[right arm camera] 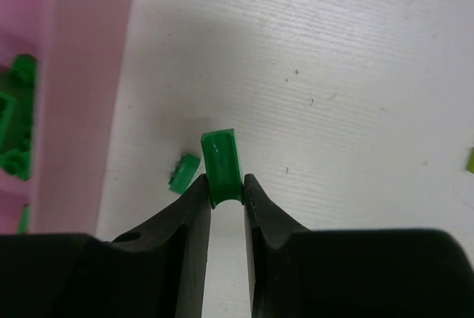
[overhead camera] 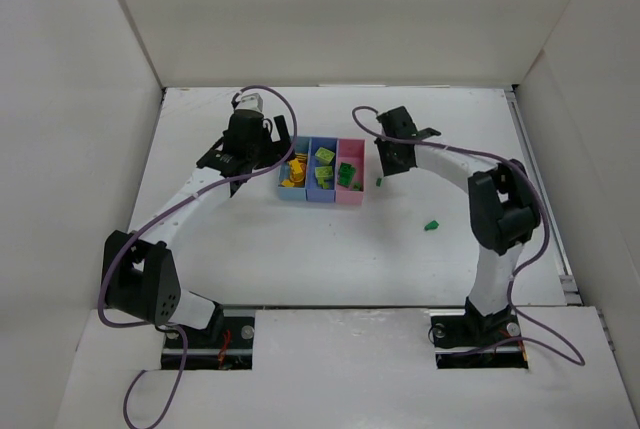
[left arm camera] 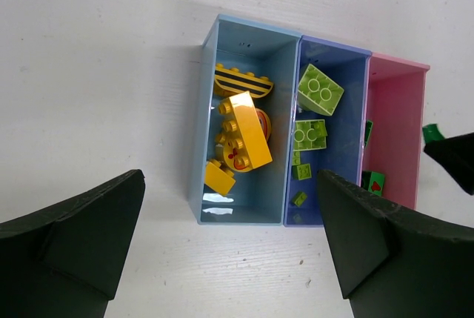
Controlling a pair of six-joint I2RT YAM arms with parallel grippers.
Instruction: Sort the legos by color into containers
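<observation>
The containers are three joined bins: light blue (overhead camera: 293, 187) with yellow legos (left arm camera: 244, 133), periwinkle (overhead camera: 322, 192) with lime legos (left arm camera: 320, 90), and pink (overhead camera: 350, 195) with dark green legos (right arm camera: 16, 110). Just right of the pink bin, my right gripper (right arm camera: 224, 184) is shut on a dark green lego (right arm camera: 221, 164) close above the table. A smaller dark green piece (right arm camera: 184, 173) lies beside it on the table. My left gripper (left arm camera: 229, 179) hangs open and holds nothing, by the left side of the light blue bin (left arm camera: 204, 184).
Another dark green lego (overhead camera: 431, 224) lies on the white table to the right of the tray. A lime sliver (right arm camera: 471, 159) shows at the right edge of the right wrist view. White walls enclose the table on three sides.
</observation>
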